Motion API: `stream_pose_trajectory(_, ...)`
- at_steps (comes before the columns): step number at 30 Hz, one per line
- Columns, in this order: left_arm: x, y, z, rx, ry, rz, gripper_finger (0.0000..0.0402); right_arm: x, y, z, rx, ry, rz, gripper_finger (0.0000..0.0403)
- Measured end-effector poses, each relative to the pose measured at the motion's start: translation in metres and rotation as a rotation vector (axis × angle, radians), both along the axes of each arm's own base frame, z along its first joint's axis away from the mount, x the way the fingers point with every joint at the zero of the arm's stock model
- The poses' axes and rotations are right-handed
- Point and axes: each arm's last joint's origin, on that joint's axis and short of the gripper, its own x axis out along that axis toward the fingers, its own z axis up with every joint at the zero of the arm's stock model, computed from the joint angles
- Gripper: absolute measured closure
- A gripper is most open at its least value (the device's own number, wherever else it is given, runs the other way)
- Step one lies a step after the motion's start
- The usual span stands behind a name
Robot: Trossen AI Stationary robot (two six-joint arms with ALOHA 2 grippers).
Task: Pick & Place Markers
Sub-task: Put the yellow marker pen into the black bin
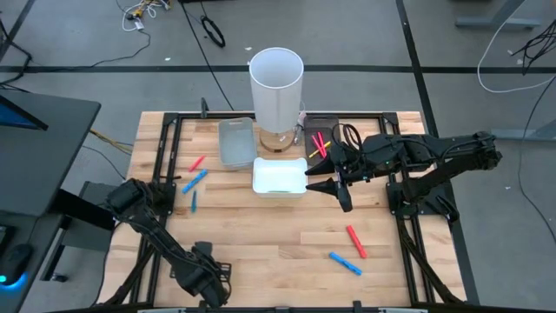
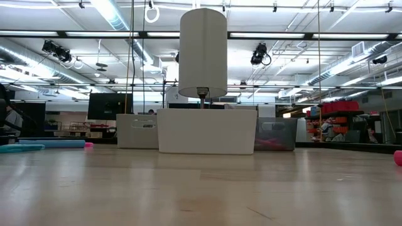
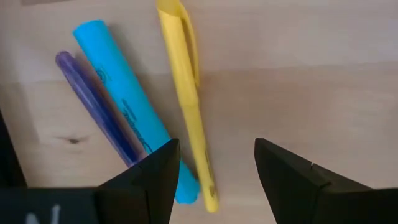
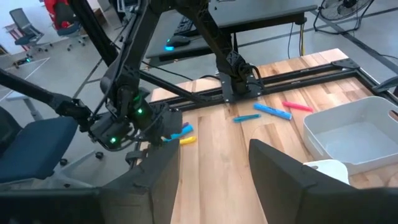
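Observation:
In the left wrist view, three markers lie side by side on the wood: a purple one (image 3: 96,106), a blue one (image 3: 127,106) and a yellow one (image 3: 185,93). My left gripper (image 3: 214,171) hangs open over their near ends, pointing down, with the yellow marker's end between its fingers and the blue one's end under one finger. It stands near the table's front left edge (image 1: 211,280). My right gripper (image 1: 337,189) waits open in the air beside the white tray (image 1: 280,176). More markers lie loose: two red (image 1: 356,241), three blue (image 1: 345,263).
A tall white cylinder (image 1: 276,87) stands at the back centre. A clear grey tray (image 1: 235,141) sits to its left, and a dark tray (image 1: 323,130) holding red and yellow markers to its right. Bare wood lies in the table's middle.

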Motion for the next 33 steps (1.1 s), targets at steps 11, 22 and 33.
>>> stream_pose_trajectory(11,-0.007,0.008,-0.023,-0.020,-0.021,0.007,0.0189,0.000,0.000,0.000,0.021,0.003,-0.008,0.0211)
stream_pose_trajectory(22,-0.005,0.005,-0.025,-0.005,-0.094,-0.013,0.0247,0.000,0.000,0.001,0.023,-0.006,-0.008,0.0211)
stream_pose_trajectory(33,-0.003,0.004,-0.026,-0.015,-0.111,-0.015,0.0373,0.001,0.000,0.003,0.028,-0.032,-0.008,0.0211)
